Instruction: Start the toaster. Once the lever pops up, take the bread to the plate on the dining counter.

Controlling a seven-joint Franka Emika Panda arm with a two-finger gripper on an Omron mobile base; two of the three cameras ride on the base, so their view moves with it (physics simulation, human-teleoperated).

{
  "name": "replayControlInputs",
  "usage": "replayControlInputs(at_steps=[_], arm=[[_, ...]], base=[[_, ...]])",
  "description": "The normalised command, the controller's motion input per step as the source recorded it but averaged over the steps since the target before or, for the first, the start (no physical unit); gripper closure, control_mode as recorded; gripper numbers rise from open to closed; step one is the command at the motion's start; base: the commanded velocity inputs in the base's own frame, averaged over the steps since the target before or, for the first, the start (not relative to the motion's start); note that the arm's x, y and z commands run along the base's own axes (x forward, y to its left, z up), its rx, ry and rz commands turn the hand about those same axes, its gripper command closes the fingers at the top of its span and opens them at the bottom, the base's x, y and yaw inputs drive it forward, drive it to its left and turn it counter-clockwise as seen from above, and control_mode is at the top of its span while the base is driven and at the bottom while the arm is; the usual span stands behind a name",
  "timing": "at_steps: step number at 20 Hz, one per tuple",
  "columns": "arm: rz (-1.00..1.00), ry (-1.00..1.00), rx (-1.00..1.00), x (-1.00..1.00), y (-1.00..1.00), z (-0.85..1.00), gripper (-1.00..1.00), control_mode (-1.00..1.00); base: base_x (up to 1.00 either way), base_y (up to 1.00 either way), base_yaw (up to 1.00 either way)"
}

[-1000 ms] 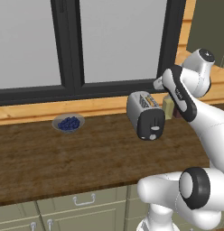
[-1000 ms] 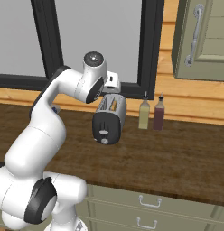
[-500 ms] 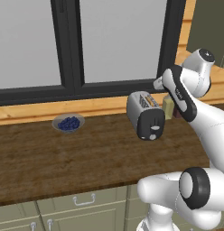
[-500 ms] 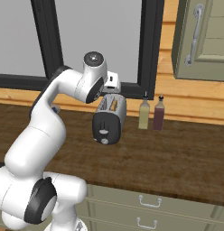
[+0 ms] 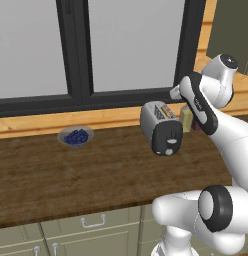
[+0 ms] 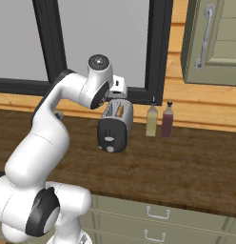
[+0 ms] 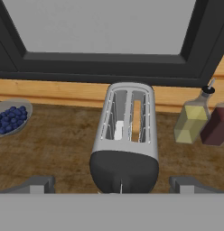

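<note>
Toaster (image 6: 115,126) on worktop (image 6: 186,167), two bottles (image 6: 158,119) beside.

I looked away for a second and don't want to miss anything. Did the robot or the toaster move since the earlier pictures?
Nothing visibly changed. The arm is poised over the toaster just as before, and the bread sits in its slot. The bowl of blueberries and the two bottles kept their places on the worktop.

The white arm rises from its base, bends at a dark elbow joint and folds forward, wrist high and turned downward. The claw (image 7: 112,191) points down, its two dark finger tips (image 7: 37,184) spread wide apart.
</note>
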Motion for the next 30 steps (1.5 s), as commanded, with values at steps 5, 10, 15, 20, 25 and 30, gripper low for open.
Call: replayControlInputs(at_steps=[5,10,15,20,25,30], arm=[[0.00,0.00,0.00,0.00,0.00,0.00,-1.00,-1.00],[0.00,0.00,0.00,0.00,0.00,0.00,-1.00,-1.00],[0.00,0.00,0.00,0.00,0.00,0.00,-1.00,-1.00],[0.00,0.00,0.00,0.00,0.00,0.00,-1.00,-1.00],[0.00,0.00,0.00,0.00,0.00,0.00,-1.00,-1.00],[0.00,0.00,0.00,0.00,0.00,0.00,-1.00,-1.00]], base=[[0.00,0.00,0.00],[0.00,0.00,0.00],[0.00,0.00,0.00],[0.00,0.00,0.00],[0.00,0.00,0.00],[0.00,0.00,0.00]])
